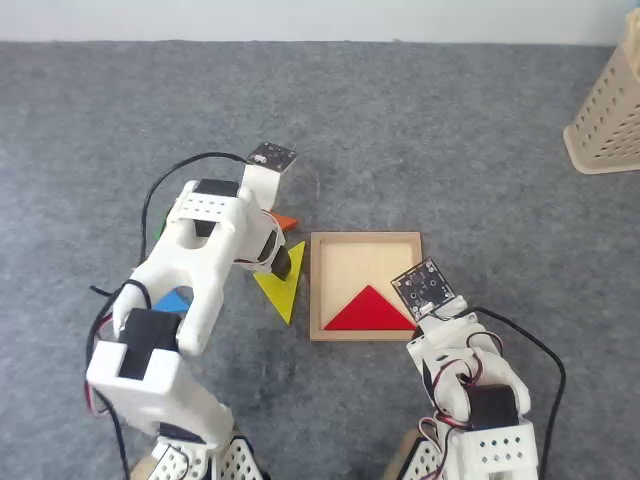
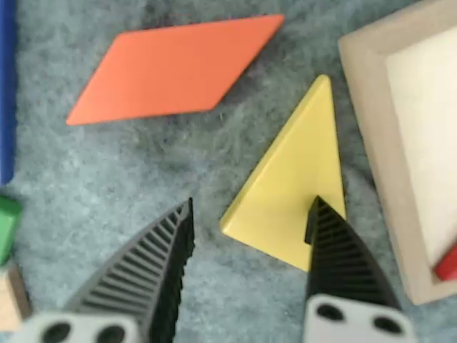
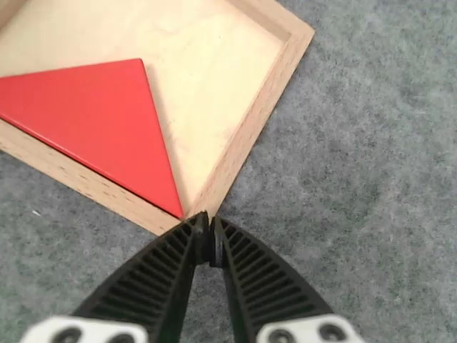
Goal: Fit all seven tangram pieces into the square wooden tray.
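The square wooden tray (image 1: pixel 365 237) holds the red triangle (image 1: pixel 370 312) along its near rim (far half bare). The yellow triangle (image 1: pixel 283 290) lies just left, the left gripper (image 2: pixel 246 214) spread over its edge. The right gripper (image 3: pixel 208 229), pinched together, hangs at the tray's near right corner.

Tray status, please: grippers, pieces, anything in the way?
Left gripper open over yellow triangle. Right gripper shut, at tray corner. Red triangle in tray. Nothing between yellow triangle and tray.

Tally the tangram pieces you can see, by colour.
Red triangle: 1
Yellow triangle: 1
Orange parallelogram: 1
Blue piece: 1 (the blue edge in the left wrist view may be the same)
Green piece: 1
Natural-wood piece: 1
Total: at least 6
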Controlling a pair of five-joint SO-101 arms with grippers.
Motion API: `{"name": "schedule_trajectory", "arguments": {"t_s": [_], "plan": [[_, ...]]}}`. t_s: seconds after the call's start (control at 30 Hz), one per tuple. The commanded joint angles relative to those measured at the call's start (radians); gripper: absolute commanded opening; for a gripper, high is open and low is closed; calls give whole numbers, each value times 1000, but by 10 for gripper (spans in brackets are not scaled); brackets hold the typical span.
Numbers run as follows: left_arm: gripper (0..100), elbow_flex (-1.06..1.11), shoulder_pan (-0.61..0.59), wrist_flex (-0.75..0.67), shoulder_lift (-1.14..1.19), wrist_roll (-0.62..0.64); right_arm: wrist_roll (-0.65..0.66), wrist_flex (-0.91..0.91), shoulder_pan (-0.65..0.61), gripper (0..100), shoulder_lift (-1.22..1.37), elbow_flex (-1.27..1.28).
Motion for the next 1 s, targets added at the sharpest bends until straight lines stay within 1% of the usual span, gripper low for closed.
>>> {"name": "schedule_trajectory", "arguments": {"t_s": [0.0,0.17,0.33,0.53,0.7,0.8,0.97], "plan": [[239,19,49,25,66,-8,11,7,-2,8,-22,15],[239,22,75,28,66,-6,11,7,-2,8,-22,15],[237,24,74,51,77,-5,11,7,-2,8,-22,15],[233,74,74,55,66,-8,11,7,-2,8,-22,15],[153,58,72,48,60,-6,11,7,-2,8,-22,15],[122,53,74,52,14,-5,11,7,-2,8,-22,15],[84,51,83,138,-124,-20,11,7,-2,8,-22,15]]}}
